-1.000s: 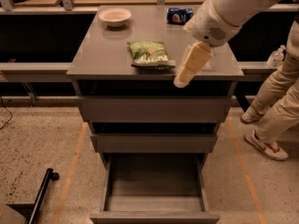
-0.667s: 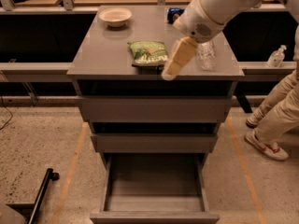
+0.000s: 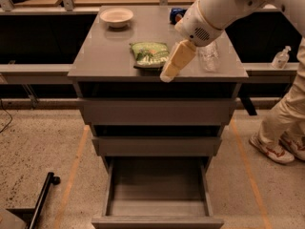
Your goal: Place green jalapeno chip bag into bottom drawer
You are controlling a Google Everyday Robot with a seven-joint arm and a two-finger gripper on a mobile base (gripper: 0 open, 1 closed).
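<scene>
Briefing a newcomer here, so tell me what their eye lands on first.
The big white arm reaches in from the upper right. Its gripper hangs over the front edge of the grey cabinet, just right of the green jalapeno chip bag lying on top. Below, the bottom drawer stands pulled open and empty.
</scene>
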